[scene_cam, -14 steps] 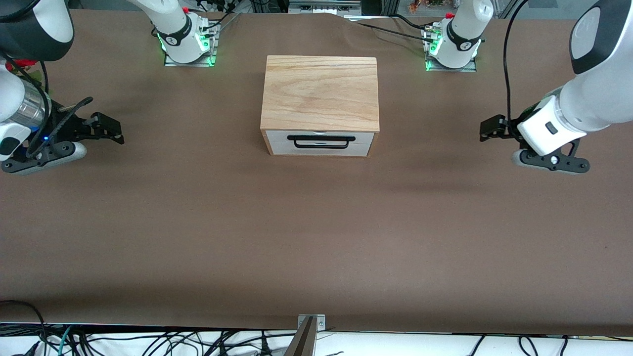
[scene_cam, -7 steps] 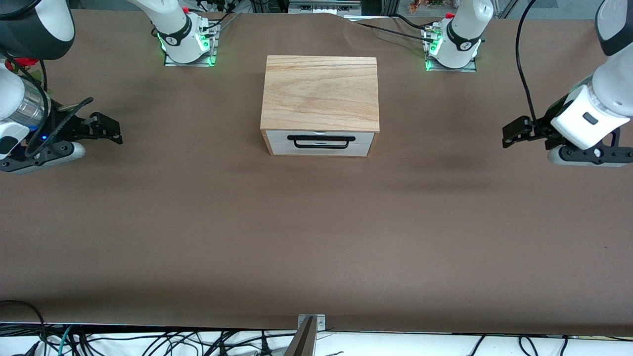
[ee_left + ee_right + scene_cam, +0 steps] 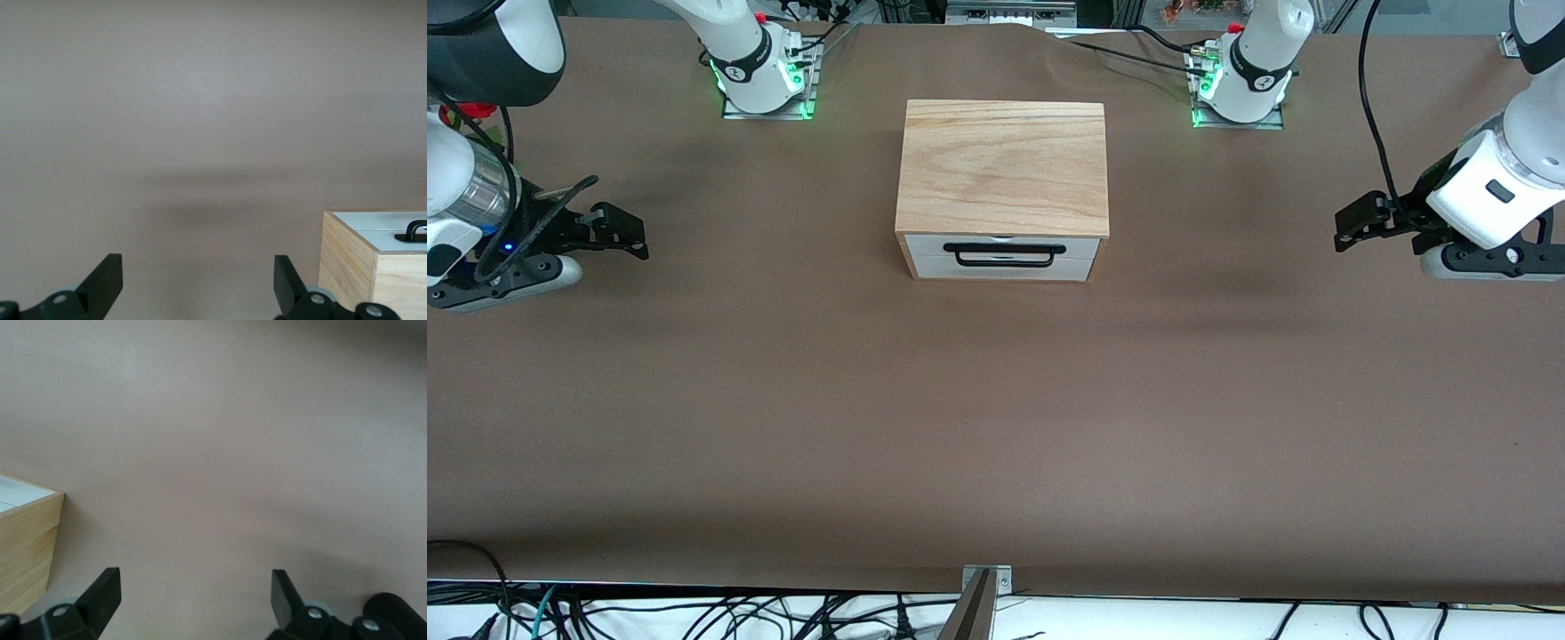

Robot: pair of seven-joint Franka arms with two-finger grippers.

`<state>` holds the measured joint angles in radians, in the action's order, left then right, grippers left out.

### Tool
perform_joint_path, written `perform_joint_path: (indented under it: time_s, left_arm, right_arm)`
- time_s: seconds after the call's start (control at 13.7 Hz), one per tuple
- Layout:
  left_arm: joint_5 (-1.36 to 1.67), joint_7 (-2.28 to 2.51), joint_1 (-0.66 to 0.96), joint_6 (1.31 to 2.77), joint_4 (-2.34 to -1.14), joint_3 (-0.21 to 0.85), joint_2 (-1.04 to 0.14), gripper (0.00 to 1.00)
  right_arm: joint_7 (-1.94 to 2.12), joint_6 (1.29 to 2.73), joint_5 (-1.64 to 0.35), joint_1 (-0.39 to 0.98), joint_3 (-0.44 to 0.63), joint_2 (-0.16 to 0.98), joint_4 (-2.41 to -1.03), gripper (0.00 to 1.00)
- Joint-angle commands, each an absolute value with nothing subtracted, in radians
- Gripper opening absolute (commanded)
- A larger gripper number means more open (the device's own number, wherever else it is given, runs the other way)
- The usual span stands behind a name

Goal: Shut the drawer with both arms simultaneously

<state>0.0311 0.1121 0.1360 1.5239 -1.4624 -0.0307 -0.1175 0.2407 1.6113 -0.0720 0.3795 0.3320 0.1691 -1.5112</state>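
From my remote station: the shallow white-fronted drawer with its black wire bar handle [image 3: 1004, 255] sits flush in the light wood-grain box [image 3: 1003, 167] at the middle of the brown worktop [image 3: 996, 418], between the two arm bases. My left arm's black two-finger tool [image 3: 1352, 227] hangs over the worktop's left-arm end, fingers spread wide and holding nothing. My right arm's tool [image 3: 618, 233] hangs likewise over the right-arm end, parted and bare.
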Motion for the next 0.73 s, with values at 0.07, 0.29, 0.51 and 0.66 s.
perform_joint_path:
  time_s: [0.07, 0.29, 0.51, 0.66]
  left_arm:
    - [0.041, 0.123, 0.134, 1.511, -1.462, -0.038, -0.098, 1.0]
    - [0.041, 0.121, 0.133, 1.505, -1.457, -0.034, -0.098, 1.0]
    - [0.041, 0.121, 0.13, 1.486, -1.456, -0.034, -0.1, 1.0]
    - [0.04, 0.121, 0.129, 1.486, -1.456, -0.037, -0.101, 1.0]
  right_arm:
    - [0.224, 1.588, -0.057, 0.38, 0.33, 0.173, -1.486, 1.0]
    - [0.222, 1.588, -0.057, 0.38, 0.33, 0.17, -1.486, 1.0]
    - [0.222, 1.588, -0.055, 0.38, 0.33, 0.169, -1.486, 1.0]
    - [0.222, 1.586, -0.057, 0.38, 0.33, 0.169, -1.486, 1.0]
